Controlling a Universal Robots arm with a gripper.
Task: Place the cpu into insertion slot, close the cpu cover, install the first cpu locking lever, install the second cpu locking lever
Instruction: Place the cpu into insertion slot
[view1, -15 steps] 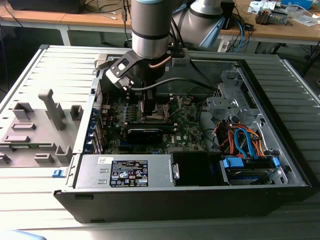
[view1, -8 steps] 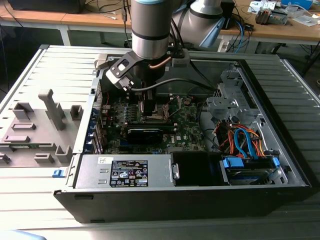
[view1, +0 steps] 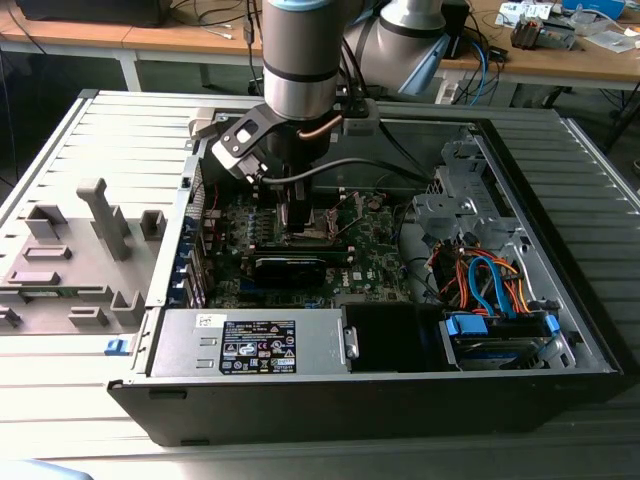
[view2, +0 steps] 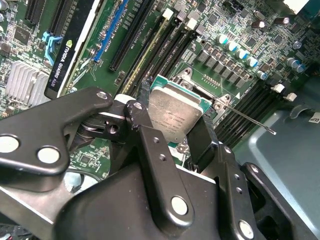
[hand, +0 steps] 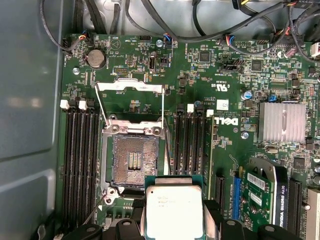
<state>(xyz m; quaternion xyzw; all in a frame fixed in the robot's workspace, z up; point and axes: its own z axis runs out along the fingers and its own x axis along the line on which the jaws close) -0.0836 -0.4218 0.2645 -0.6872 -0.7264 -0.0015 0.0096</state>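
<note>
The pincer (view2: 172, 127) is clamped on the cpu (view2: 172, 112), one finger on each of two opposite edges, its silvery top showing in both wrist views. The chip sits clear of the insertion slot (hand: 135, 160), near one edge, over the green motherboard (hand: 225, 120). The slot lies bare, pin field exposed. The cpu cover (hand: 129, 86) stands flipped back at its far side, with two thin locking levers (hand: 102, 107) raised. In the exterior view the power supply (view1: 250, 345) lies at six o'clock from the pincer and the grey fixture (view1: 80, 250) at nine o'clock, on the slatted bench (view1: 60, 400).
</note>
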